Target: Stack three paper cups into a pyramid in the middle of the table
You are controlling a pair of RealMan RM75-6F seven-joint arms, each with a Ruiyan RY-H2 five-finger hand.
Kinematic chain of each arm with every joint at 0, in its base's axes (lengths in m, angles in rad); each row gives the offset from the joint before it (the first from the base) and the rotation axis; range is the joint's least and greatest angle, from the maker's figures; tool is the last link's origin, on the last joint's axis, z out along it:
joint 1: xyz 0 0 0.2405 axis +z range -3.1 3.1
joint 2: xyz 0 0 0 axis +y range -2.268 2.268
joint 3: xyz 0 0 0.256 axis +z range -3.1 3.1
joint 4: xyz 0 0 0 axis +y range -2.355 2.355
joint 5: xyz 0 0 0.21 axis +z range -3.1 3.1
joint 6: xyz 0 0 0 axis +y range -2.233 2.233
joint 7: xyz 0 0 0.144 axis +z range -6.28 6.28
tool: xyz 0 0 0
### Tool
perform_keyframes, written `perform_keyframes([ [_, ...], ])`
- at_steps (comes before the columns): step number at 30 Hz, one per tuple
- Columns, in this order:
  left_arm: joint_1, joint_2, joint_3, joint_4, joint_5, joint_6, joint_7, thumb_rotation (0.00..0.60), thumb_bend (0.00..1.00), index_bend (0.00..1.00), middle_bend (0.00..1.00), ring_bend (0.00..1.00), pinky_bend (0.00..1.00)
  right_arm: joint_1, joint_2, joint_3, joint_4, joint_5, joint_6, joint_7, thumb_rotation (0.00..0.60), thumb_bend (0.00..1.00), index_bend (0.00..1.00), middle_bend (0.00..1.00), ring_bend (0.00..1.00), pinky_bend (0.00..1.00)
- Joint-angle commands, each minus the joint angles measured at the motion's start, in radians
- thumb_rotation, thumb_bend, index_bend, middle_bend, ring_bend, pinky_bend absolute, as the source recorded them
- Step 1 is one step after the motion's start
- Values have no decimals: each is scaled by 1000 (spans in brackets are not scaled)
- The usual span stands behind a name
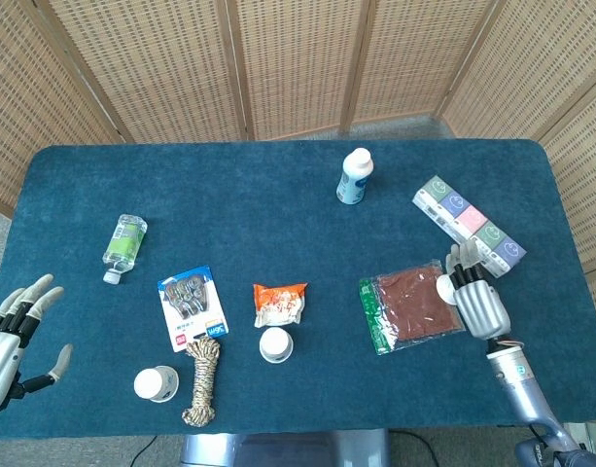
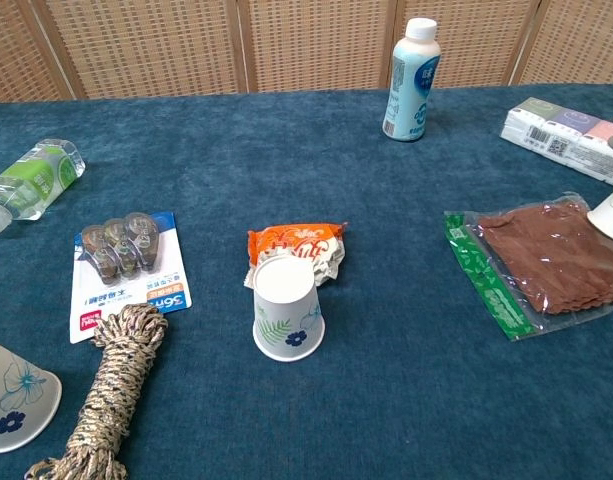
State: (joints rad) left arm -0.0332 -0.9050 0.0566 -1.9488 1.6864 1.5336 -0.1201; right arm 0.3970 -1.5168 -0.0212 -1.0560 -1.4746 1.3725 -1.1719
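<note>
Gripping a paper cup [image 1: 445, 286], the right hand [image 1: 478, 304] hovers over the brown packet [image 1: 414, 307]; left hand [image 1: 14, 336] splayed, empty.

Open counter [image 1: 278, 209] lies mid-table behind the snack packet [image 1: 280, 302]; rope [image 1: 202, 381] and card pack [image 1: 192, 306] crowd the left-front.

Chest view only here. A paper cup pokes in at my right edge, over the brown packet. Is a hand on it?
Observer: Yes. The head view shows the right hand holding that cup over the right end of the brown packet.
Operator: And the other arm? Nothing of it in my view.
Observer: The left hand hangs over the left edge of the table, fingers spread, holding nothing.
Operator: Anything between it and the cup nearest it?
Observer: No. Only bare cloth lies between it and the bottom-left cup.
</note>
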Motion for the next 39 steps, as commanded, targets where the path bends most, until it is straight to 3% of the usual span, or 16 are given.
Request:
perform_keyframes([
  [1, 1, -1, 0, 3, 2, 3, -3, 369, 507, 81, 0, 0, 0, -8, 35, 25, -58, 32, -17, -25, 600, 346, 0, 0, 0, 0],
  [6, 2, -5, 2, 11, 3, 5, -10, 370, 506, 81, 0, 0, 0, -4, 107, 49, -173, 85, -76, -23, 600, 348, 0, 0, 0, 0],
  [11, 1, -8, 2, 17, 2, 3, -15, 369, 507, 81, 0, 0, 0, 11, 198, 68, -310, 134, -150, 56, 600, 360, 0, 0, 0, 0],
  [21, -1, -6, 1, 18, 2, 2, -14, 369, 506, 80, 0, 0, 0, 27, 306, 94, -460, 211, -233, 204, 600, 361, 0, 0, 0, 0],
  [28, -6, -7, 0, 11, 3, -5, -3, 367, 506, 78, 0, 0, 0, 57, 433, 100, -610, 315, -418, 424, 600, 367, 0, 0, 0, 0],
  [39, -13, -7, -4, 0, 0, -12, 8, 369, 506, 72, 0, 0, 0, 84, 536, 105, -692, 272, -533, 746, 600, 366, 0, 0, 0, 0],
])
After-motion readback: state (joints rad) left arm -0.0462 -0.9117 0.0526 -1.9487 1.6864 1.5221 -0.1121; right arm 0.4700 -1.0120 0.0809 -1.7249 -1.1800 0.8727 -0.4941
